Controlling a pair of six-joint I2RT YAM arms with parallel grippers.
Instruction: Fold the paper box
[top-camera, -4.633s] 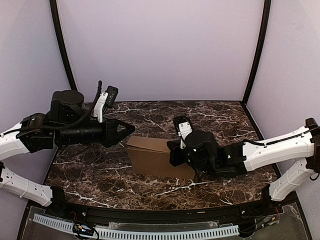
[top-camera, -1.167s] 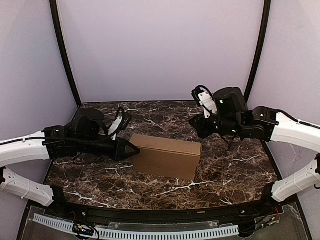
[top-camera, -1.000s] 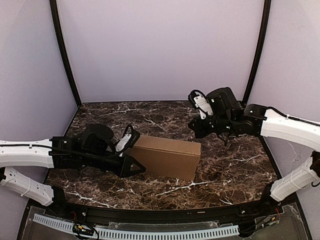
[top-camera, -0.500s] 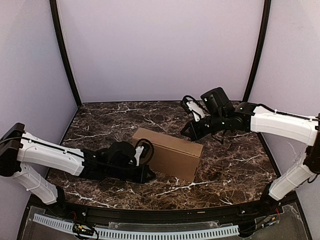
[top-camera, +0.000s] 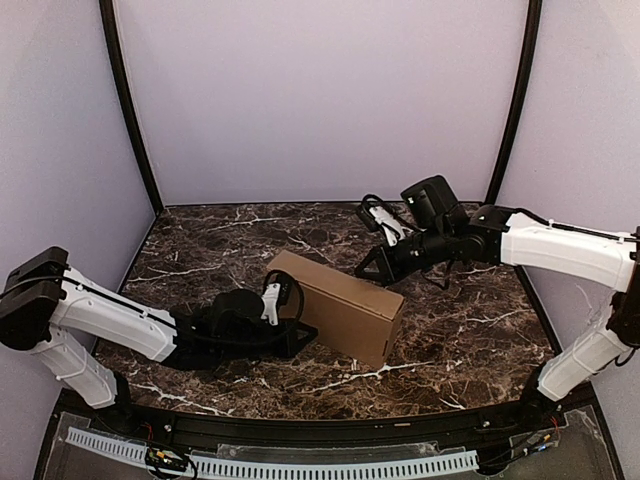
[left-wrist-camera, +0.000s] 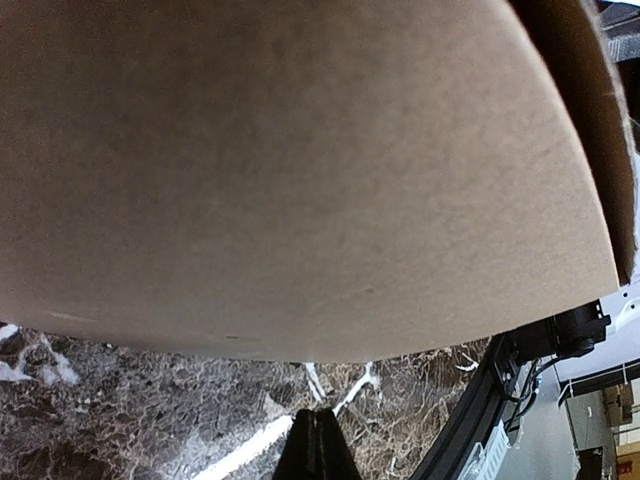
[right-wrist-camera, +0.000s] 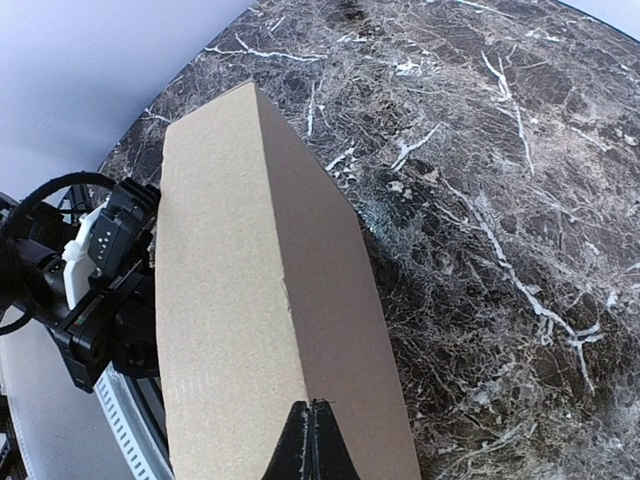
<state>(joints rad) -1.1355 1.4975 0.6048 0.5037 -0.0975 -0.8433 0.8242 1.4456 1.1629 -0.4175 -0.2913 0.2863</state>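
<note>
1. Midway across the counter (top-camera: 470, 340) sits the paper box (top-camera: 345, 305): plain brown cardboard, closed, a long block with crisp edges, lying askew.
2. Beside the box's near-left face my left claw (left-wrist-camera: 318, 447) lies low, fingers pressed together; whether it touches, I cannot tell.
3. Over the box's far-right end my right claw (right-wrist-camera: 308, 440) hangs, fingers likewise pressed together.
4. White-veined dark marble stretches wide behind the box and to its right.
</note>
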